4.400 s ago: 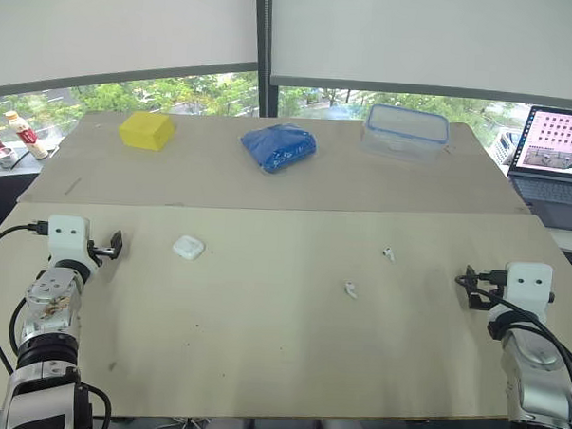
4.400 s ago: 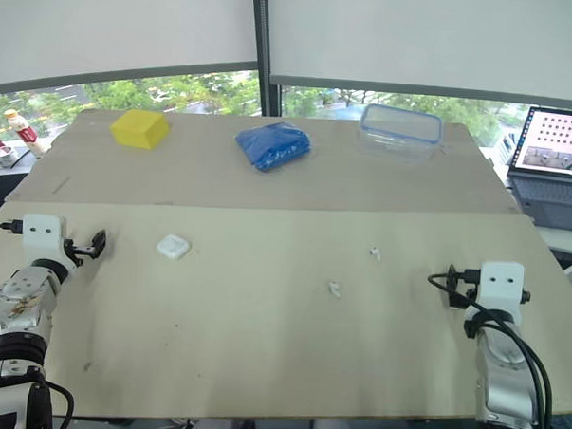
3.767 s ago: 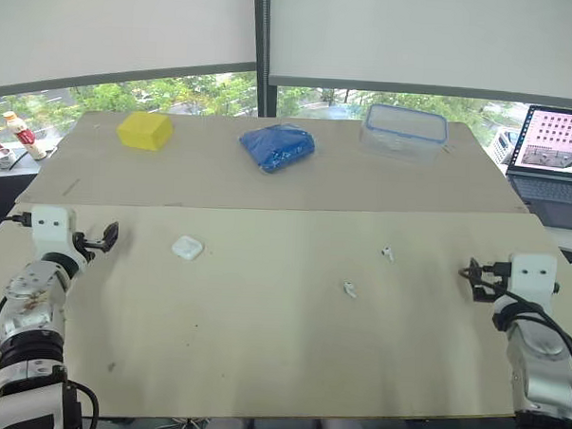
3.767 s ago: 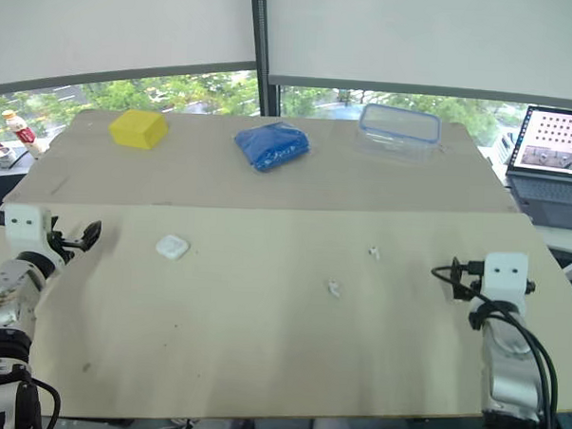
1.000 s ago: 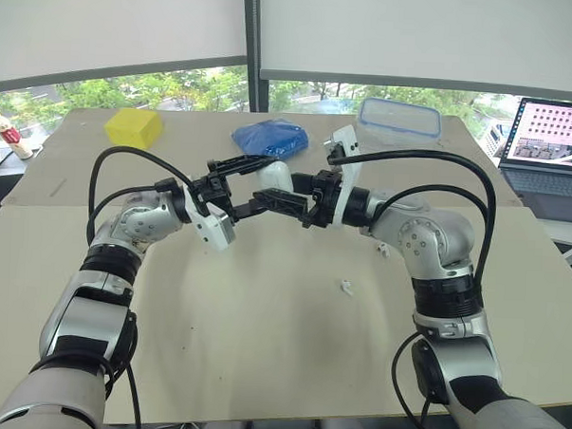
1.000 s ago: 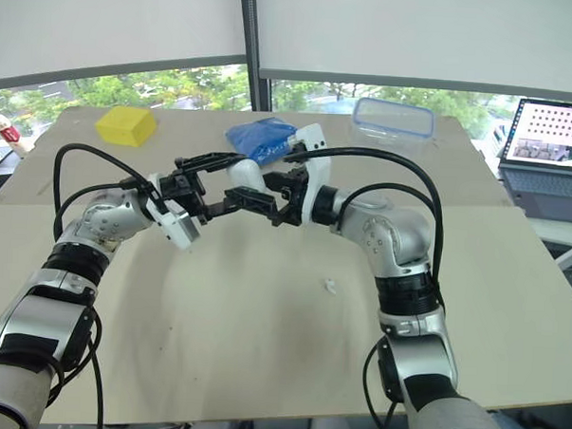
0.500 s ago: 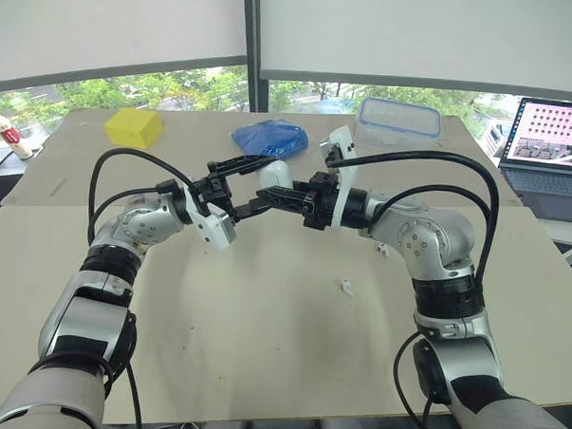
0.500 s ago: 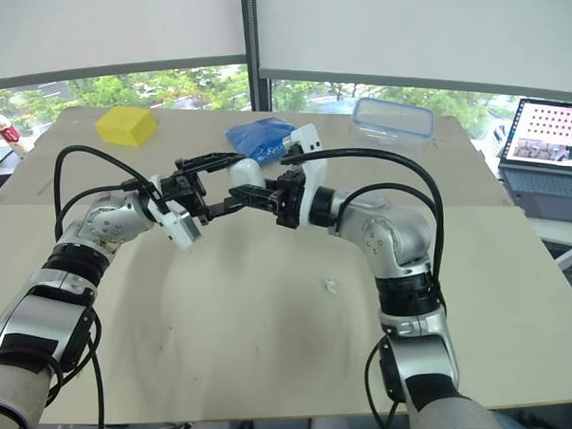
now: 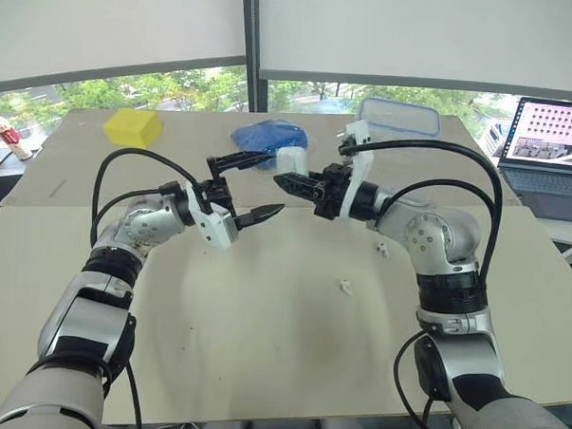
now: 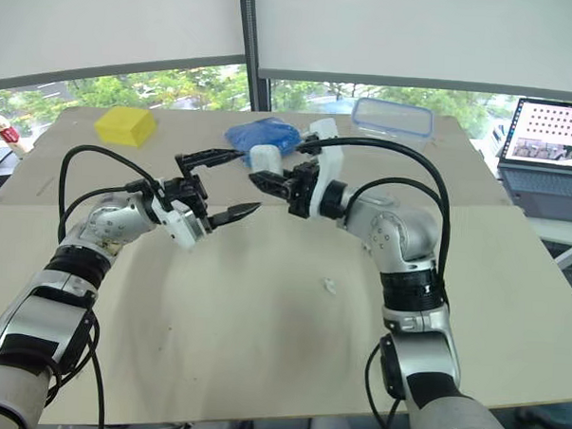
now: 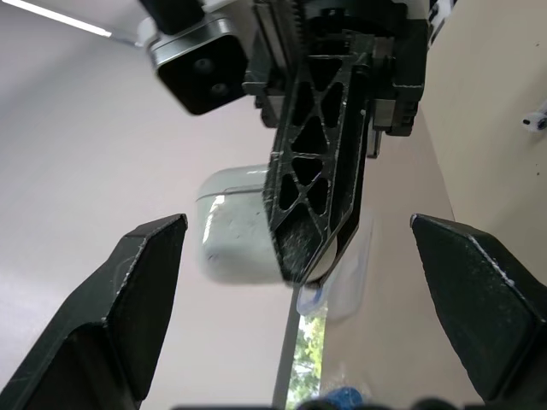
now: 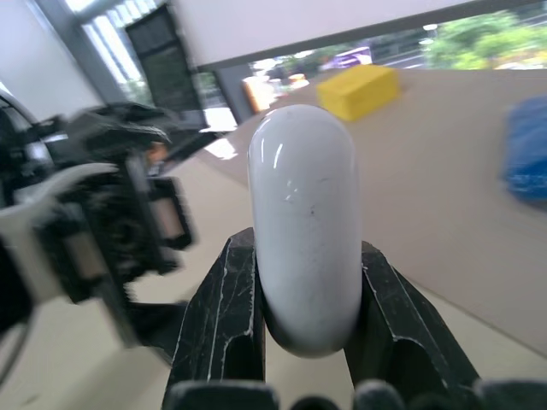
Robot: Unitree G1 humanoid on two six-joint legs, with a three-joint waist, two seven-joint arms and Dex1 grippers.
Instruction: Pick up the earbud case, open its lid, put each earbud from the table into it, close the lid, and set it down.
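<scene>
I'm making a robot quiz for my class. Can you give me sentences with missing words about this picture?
The earbud case is gripped by the end effector on the robot's ____ arm. The other end effector is ____. The block far back is coloured ____.
Missing words: right, open, yellow.

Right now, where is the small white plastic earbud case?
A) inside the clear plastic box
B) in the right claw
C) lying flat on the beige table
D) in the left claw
B: the small white plastic earbud case is clamped between the two black fingers of the right claw, while the left claw stands wide open.
</scene>
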